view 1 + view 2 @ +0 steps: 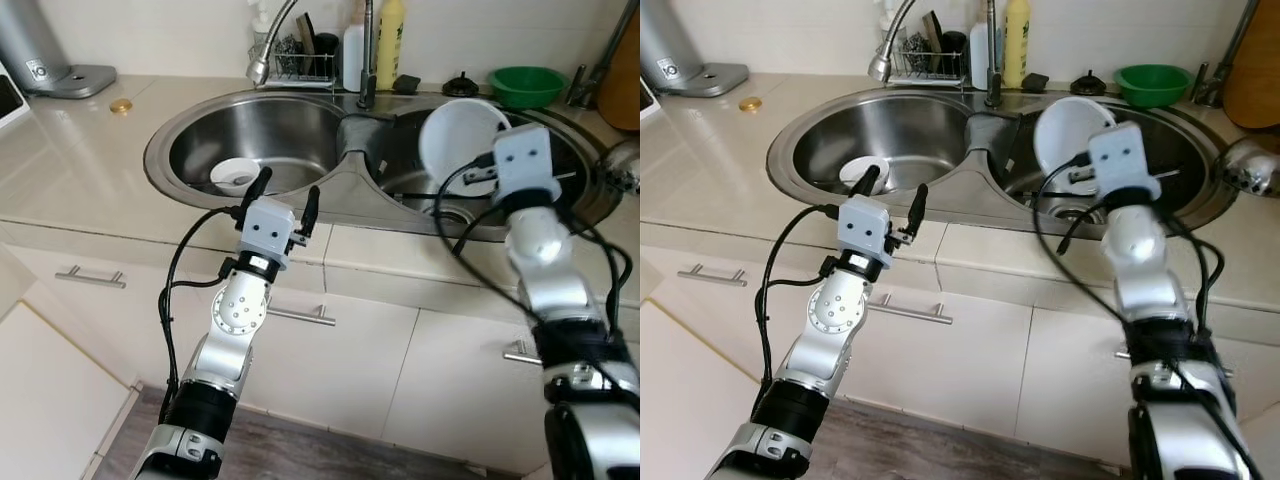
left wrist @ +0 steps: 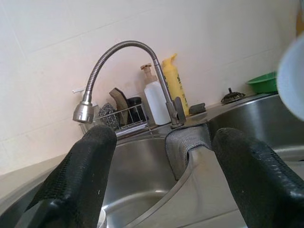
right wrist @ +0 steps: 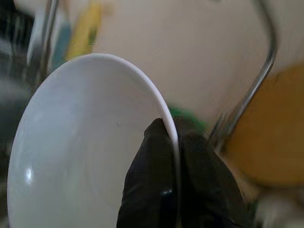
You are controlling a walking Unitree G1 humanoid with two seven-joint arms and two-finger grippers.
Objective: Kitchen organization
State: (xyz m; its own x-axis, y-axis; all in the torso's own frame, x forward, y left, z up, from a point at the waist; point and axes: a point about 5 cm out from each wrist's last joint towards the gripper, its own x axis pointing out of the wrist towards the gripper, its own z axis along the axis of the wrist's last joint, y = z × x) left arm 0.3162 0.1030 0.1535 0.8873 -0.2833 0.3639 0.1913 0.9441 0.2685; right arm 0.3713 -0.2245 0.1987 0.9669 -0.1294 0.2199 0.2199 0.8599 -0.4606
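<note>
We start at the right gripper (image 3: 173,190): in the right wrist view its two black fingers (image 3: 152,185) are clenched on the rim of a white bowl (image 3: 85,142), one finger inside the rim and one outside. The head views do not show that pinch, since the wrist housing covers it, but they place the bowl (image 1: 463,140) tilted on edge, held up over the right basin of the double sink (image 1: 190,115).

Our left gripper (image 1: 285,200) hangs near the front edge of the sink, its fingers (image 2: 80,175) spread apart and grasping nothing. Between them the left wrist view looks across the left basin to a grey cloth (image 2: 185,142) draped over the divider, and to the curved faucet (image 2: 118,52) behind it.

Outward from there, the head views show a small white bowl (image 1: 235,175) lying in the left basin. Along the back of the tabletop (image 1: 70,150) stand a wire rack (image 1: 300,65) with scrubbers, a white pump bottle (image 2: 156,102) and a yellow bottle (image 1: 391,40). A green bowl (image 1: 526,85) sits behind the right basin, and a small gold disc (image 1: 120,105) lies at the far left. White cabinet doors (image 1: 350,350) with metal handles run below.
</note>
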